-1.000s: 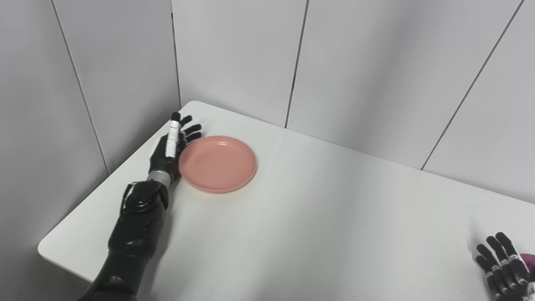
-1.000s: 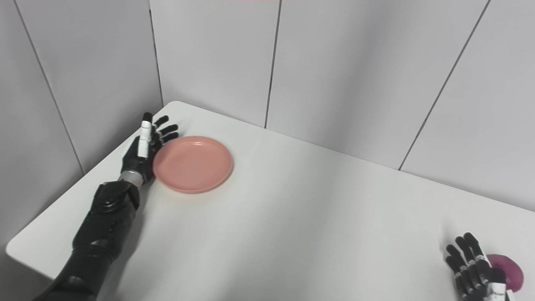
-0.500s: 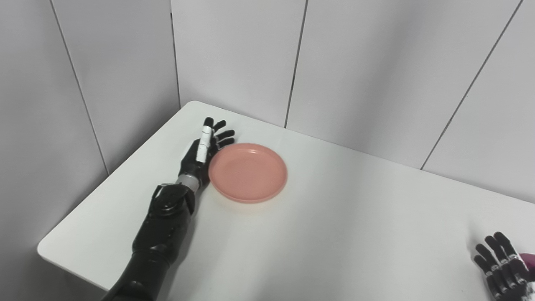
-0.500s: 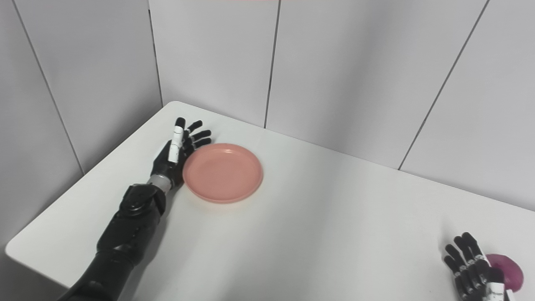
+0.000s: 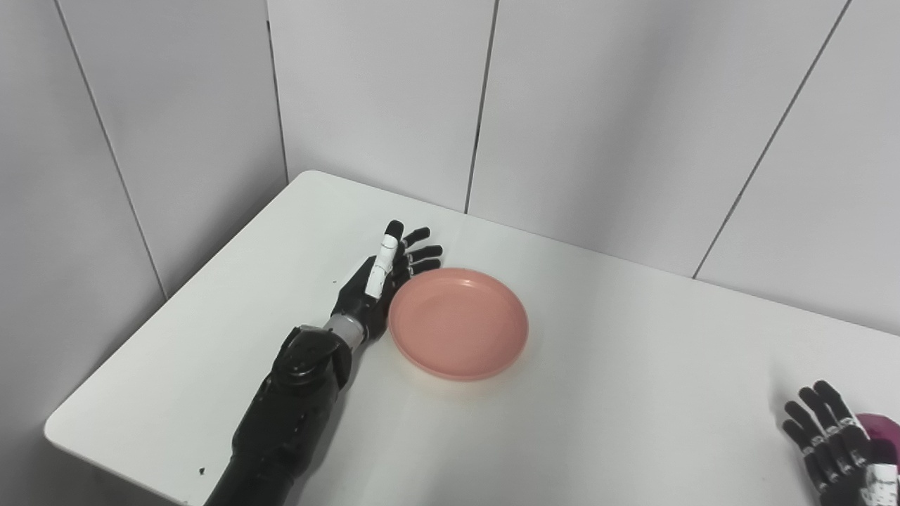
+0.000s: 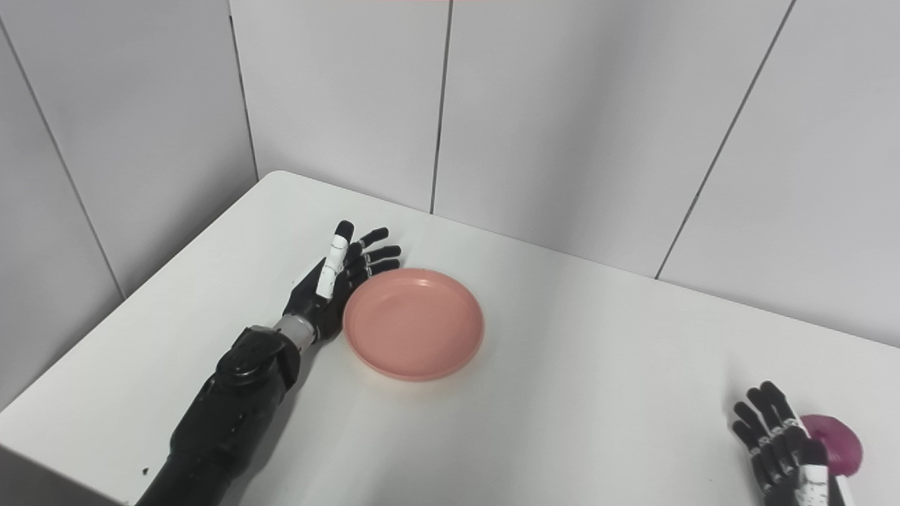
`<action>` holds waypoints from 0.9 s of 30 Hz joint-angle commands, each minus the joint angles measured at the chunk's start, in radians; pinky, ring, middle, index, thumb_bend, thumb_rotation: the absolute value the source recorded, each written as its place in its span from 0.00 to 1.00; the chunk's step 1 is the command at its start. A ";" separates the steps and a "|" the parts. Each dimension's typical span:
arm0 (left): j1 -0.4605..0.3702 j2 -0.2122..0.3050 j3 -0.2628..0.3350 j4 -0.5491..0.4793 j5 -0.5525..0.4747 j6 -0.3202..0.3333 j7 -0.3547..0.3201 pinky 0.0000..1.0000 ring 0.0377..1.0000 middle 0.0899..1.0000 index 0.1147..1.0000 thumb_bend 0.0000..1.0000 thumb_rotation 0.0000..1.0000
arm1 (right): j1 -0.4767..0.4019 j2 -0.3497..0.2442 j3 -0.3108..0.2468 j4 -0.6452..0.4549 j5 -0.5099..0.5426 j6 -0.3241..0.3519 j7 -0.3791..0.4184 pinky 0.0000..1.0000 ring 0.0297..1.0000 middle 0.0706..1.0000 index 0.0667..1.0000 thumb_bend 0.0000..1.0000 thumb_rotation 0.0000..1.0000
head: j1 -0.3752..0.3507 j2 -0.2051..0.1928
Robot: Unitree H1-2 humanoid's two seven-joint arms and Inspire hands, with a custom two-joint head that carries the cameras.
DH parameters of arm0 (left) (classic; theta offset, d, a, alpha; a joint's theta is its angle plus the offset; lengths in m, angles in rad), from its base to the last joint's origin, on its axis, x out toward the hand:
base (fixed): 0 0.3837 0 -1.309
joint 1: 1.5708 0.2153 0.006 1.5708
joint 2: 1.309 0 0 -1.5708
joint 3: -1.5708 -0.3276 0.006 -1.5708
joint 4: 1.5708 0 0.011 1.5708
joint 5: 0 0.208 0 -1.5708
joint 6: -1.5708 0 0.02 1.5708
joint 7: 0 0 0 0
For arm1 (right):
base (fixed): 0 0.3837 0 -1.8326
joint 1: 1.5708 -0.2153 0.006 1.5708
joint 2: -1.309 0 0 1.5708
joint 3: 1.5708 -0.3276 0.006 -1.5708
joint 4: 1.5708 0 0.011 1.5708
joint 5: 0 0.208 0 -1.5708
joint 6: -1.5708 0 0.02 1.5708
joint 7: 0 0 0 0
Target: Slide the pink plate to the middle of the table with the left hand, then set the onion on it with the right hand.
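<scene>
The pink plate [image 5: 458,321] lies flat on the white table [image 5: 619,393], left of its middle. My left hand [image 5: 383,281] stands on edge against the plate's left rim, open, with its fingers spread along the far-left side of the rim. A purple onion [image 6: 835,452] rests near the front right edge; in the left eye view only a sliver of the onion [image 5: 882,425] shows. My right hand [image 6: 780,443] is open just left of the onion, fingers pointing up, holding nothing.
Grey wall panels [image 5: 394,98] close off the table at the back and on the left. The table's left edge [image 5: 176,295] runs diagonally toward a rounded front corner [image 5: 53,432].
My left hand has pushed the pink plate to the right and a little toward me across the table. The camera has shifted slightly. The right hand and onion have stayed in place.
</scene>
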 commanded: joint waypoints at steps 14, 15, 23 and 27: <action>0.056 -0.094 -0.117 -0.145 0.010 0.098 -0.049 0.81 0.81 0.79 0.85 0.86 1.00 | 0.137 0.146 0.083 -0.052 -0.038 0.046 -0.089 0.95 0.92 0.93 0.92 0.88 0.92 | -0.131 0.031; 0.063 -0.103 -0.124 -0.147 0.014 0.098 -0.046 0.82 0.81 0.80 0.85 0.86 1.00 | 0.138 0.152 0.089 -0.062 -0.044 0.049 -0.095 0.95 0.92 0.93 0.92 0.88 0.92 | -0.149 0.034; 0.089 -0.178 -0.130 -0.138 0.006 0.100 -0.025 0.82 0.81 0.80 0.85 0.87 0.99 | 0.148 0.193 0.132 -0.123 -0.084 0.088 -0.148 0.97 0.94 0.95 0.95 0.88 0.95 | -0.217 0.050; 0.087 -0.199 -0.127 -0.139 0.012 0.110 -0.017 0.83 0.82 0.80 0.86 0.85 1.00 | 0.150 0.209 0.148 -0.142 -0.098 0.096 -0.166 0.98 0.95 0.96 0.95 0.88 0.95 | -0.242 0.056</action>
